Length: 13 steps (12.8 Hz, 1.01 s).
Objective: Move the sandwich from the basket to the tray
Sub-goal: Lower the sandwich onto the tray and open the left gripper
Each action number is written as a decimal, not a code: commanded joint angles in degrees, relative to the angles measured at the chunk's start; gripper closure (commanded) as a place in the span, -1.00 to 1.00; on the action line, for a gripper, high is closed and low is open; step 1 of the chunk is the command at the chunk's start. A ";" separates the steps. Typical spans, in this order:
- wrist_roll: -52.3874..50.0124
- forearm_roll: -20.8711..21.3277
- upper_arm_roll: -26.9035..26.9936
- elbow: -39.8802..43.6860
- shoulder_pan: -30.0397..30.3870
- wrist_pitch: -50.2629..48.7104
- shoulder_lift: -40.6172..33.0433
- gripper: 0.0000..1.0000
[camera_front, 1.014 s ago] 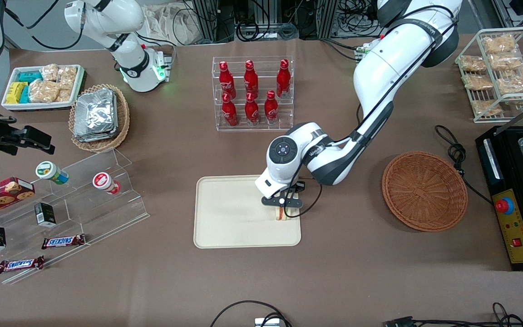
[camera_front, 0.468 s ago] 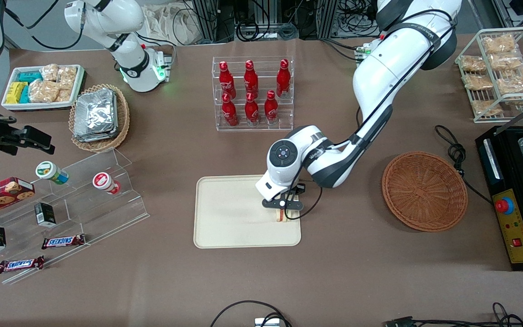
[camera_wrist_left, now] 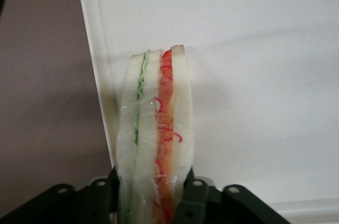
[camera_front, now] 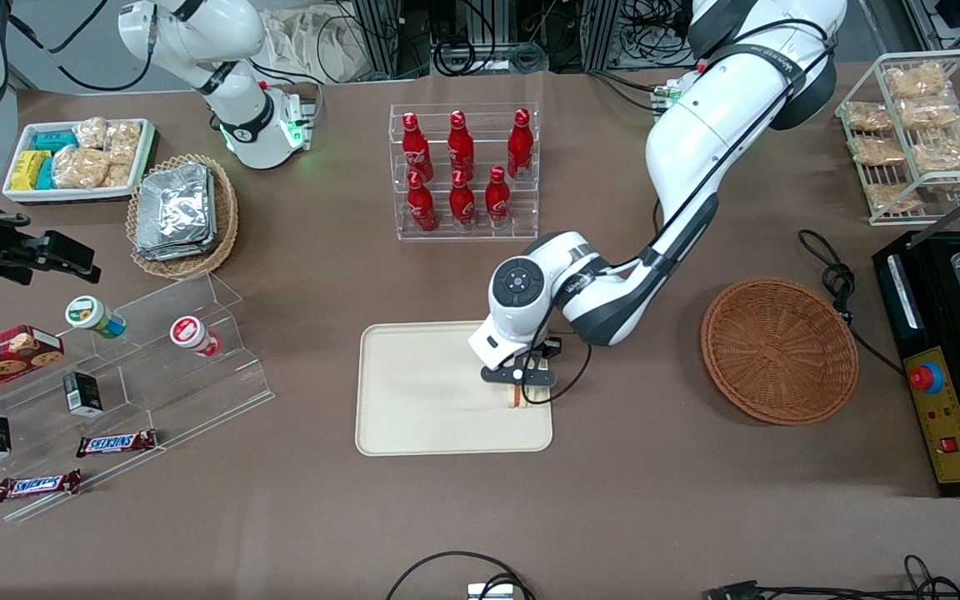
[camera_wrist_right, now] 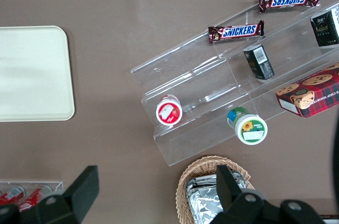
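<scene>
**Sandwich being released on edge over the tray's rim-side corner**

The left arm's gripper (camera_front: 520, 388) hung low over the tray (camera_front: 422, 392), at the tray's end nearest the basket (camera_front: 778, 350), and its fingers (camera_wrist_left: 197, 198) were opening around the sandwich (camera_wrist_left: 156, 139) — one pad at each bread face, the filling layers running straight out from between them. The wedge stood on its edge, long axis pointing away from the fingers and lying along the tray's side rim, with its green-layered face just beside that rim and its red-layered face toward the tray's open middle.

The basket sat well apart, toward the working arm's end of the table, with nothing visible in it. Whether the sandwich's lower edge was touching the tray floor could not be told from either view. Room was tight on the rim side — the release there might tip the wedge against or over the lip — while the rest of the tray lay bare.
</scene>
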 commanded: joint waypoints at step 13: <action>-7.58 -3.01 0.53 2.96 8.81 -16.27 -20.01 -0.97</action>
